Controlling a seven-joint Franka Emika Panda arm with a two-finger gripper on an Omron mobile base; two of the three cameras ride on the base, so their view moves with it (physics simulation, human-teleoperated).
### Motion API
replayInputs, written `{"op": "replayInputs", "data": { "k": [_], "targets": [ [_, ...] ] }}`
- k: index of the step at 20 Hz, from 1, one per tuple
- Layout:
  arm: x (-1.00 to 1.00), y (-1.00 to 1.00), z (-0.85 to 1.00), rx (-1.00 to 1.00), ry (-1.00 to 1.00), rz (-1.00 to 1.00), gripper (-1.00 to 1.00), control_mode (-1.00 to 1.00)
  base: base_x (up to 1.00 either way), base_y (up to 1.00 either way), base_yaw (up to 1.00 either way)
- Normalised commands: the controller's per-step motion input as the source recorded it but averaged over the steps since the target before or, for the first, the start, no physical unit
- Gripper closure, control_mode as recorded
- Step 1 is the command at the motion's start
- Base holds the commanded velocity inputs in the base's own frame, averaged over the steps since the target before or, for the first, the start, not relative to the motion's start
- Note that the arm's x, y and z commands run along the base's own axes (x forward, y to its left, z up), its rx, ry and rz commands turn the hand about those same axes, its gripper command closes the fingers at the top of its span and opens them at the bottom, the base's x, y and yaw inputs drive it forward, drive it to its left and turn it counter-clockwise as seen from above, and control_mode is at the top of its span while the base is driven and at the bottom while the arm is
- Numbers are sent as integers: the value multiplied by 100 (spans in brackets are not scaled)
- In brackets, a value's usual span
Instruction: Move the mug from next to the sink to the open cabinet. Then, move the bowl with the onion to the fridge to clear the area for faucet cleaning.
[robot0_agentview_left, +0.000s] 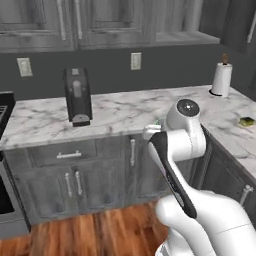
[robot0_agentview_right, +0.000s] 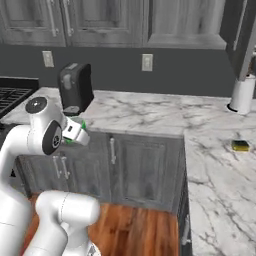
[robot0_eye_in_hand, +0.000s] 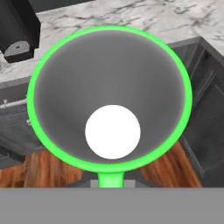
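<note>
I look straight down into the bright green mug (robot0_eye_in_hand: 109, 65), with its grey inside, white bottom and green rim close to the hand camera. My gripper (robot0_agentview_right: 76, 131) is shut on the mug, whose green (robot0_agentview_right: 80, 123) edge peeks out beside the white hand. It hangs in front of the counter edge, above the base cabinets. In the left base view the hand sits mostly behind my arm, with a sliver of the mug (robot0_agentview_left: 157, 121) showing. The open cabinet (robot0_agentview_left: 177, 25) is up at the back right, its pale inside visible. Sink, bowl, onion, fridge and faucet are out of view.
A black appliance (robot0_agentview_left: 77, 97) (robot0_agentview_right: 75, 86) stands on the marble counter (robot0_agentview_left: 125, 112). A paper towel roll (robot0_agentview_left: 221, 79) and a yellow sponge (robot0_agentview_left: 246, 121) sit toward the right corner. A stove (robot0_agentview_right: 15, 97) lies left. Grey base cabinets (robot0_agentview_right: 140, 170) face a wooden floor.
</note>
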Motion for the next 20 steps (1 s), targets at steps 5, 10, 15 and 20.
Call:
{"op": "replayInputs", "data": {
  "k": [5,10,15,20],
  "targets": [
    [0,0,0,0,0,0,100,100,100,-65,-21],
    [0,0,0,0,0,0,100,100,100,-30,-8],
    [0,0,0,0,0,0,100,100,88,-3,13],
    [0,0,0,0,0,0,100,100,75,-42,2]
  ]
}}
